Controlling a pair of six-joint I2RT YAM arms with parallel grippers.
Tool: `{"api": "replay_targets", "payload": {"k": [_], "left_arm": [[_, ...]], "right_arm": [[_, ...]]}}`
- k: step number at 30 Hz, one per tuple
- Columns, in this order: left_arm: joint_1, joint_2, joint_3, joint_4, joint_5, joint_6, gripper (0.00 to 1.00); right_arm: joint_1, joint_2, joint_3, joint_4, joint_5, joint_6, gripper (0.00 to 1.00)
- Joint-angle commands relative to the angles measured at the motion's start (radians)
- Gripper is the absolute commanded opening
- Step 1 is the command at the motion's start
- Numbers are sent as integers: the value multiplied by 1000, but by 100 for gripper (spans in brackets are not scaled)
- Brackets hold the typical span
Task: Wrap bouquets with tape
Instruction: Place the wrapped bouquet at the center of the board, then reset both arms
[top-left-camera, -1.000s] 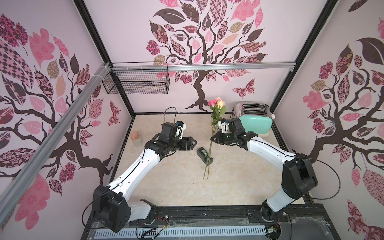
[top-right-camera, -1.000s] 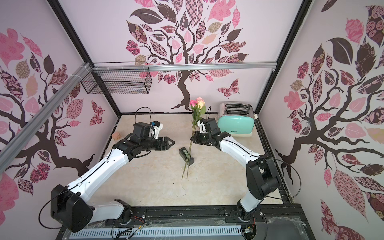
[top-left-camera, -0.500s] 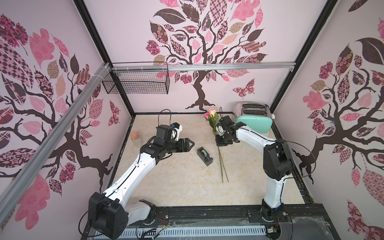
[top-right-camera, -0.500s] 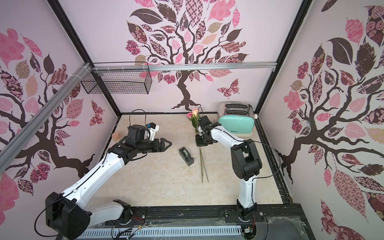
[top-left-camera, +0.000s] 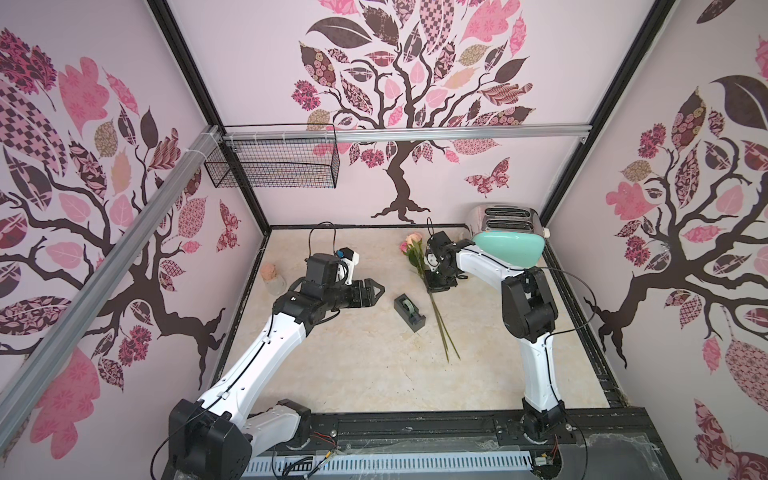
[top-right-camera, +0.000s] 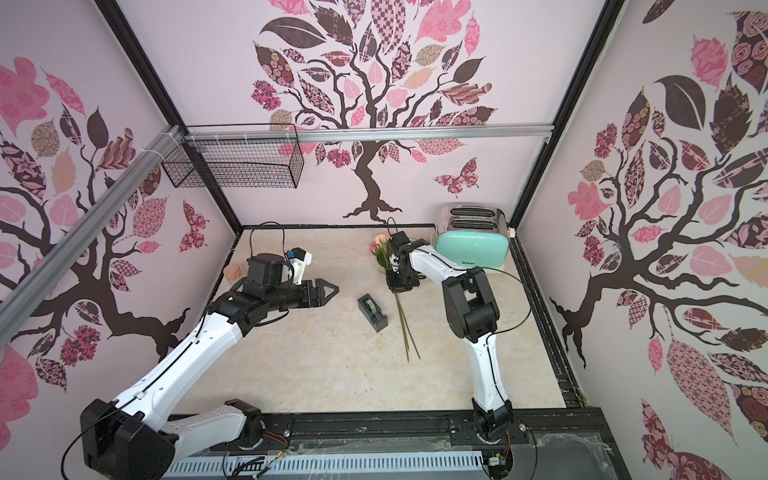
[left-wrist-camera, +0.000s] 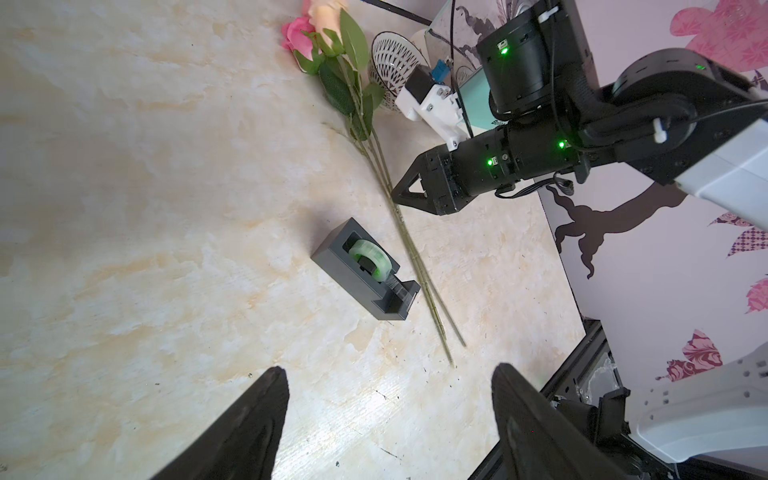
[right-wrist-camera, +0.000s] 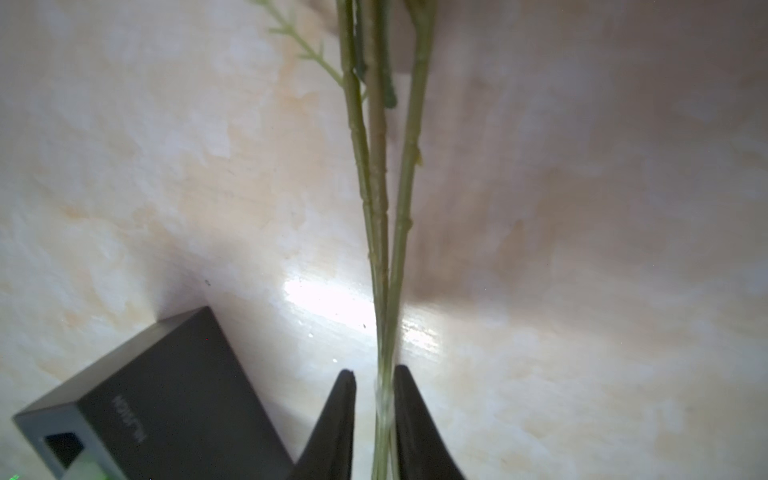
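High overhead pair and close wrist cameras share bouquets (top-left-camera: 436, 311).

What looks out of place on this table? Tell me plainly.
Nothing is spilled or damaged. Only the bouquets look untidy: they lie flat beside the tape, and their stems fan apart at the cut ends rather than forming one bundle. The right claw straddles them loosely, nearer the blooms.

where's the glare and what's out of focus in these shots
right wrist view: white glare on the table beside the bouquets, tape dispenser soft and close; left wrist view: tape dispenser sharp, left gripper blurred; both top views: even light, no glare.
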Motion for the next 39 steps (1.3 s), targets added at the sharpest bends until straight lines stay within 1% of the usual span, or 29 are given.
{"api": "replay_targets", "payload": {"k": [1, 5, 6, 8, 9, 11, 14, 17, 19, 20, 21, 24, 26, 28, 29, 31, 33, 36, 37, 39], "left_arm": [[9, -19, -16, -16, -19, 6, 81], [15, -24, -16, -23, -40, 8, 81], [18, -24, -16, -26, -54, 8, 81], [25, -24, -11, -42, -101, 7, 81], [30, -25, -9, -53, -144, 4, 82], [46, -32, -7, -73, -242, -7, 87], [97, -54, -22, -88, -405, -42, 94], [161, -70, -58, -89, -560, -51, 96], [197, -68, -88, -89, -691, -52, 97], [216, -64, -100, -88, -736, -45, 97], [236, -58, -116, -79, -793, -39, 98], [283, -36, -167, -41, -997, -52, 98], [304, -19, -211, 28, -1091, -37, 98], [307, 12, -250, 115, -1150, 2, 98], [307, 29, -262, 151, -1157, 23, 98], [307, 60, -302, 254, -1160, 53, 98], [307, 89, -351, 394, -1132, 101, 98], [310, 143, -422, 621, -1105, 174, 98], [311, 156, -439, 678, -1081, 198, 98], [314, 181, -493, 878, -1015, 237, 98]], "right_arm": [[-2, 32, 43, -37, -17, 0, 29], [-4, -3, 46, -32, -3, 5, 43], [-3, -22, 39, -26, 11, 8, 48], [-5, -85, 3, 10, 28, 12, 53], [-6, -133, -35, 44, 43, 16, 54], [-9, -228, -116, 117, 73, 21, 60], [-10, -385, -265, 237, 147, 21, 67], [-13, -571, -465, 401, 267, 16, 77], [-13, -712, -642, 561, 380, 4, 87], [-13, -779, -728, 642, 433, -4, 92], [-13, -857, -832, 747, 499, -16, 99], [-13, -1056, -1147, 1117, 667, -102, 100], [-16, -1139, -1322, 1354, 758, -166, 100], [-16, -1172, -1446, 1564, 813, -226, 100], [-18, -1173, -1481, 1616, 830, -242, 100], [-24, -1140, -1501, 1645, 886, -246, 100], [-43, -1067, -1498, 1672, 916, -261, 100], [-92, -940, -1491, 1754, 913, -268, 100], [-106, -904, -1487, 1773, 913, -264, 100], [-152, -825, -1483, 1822, 876, -243, 100]]}}
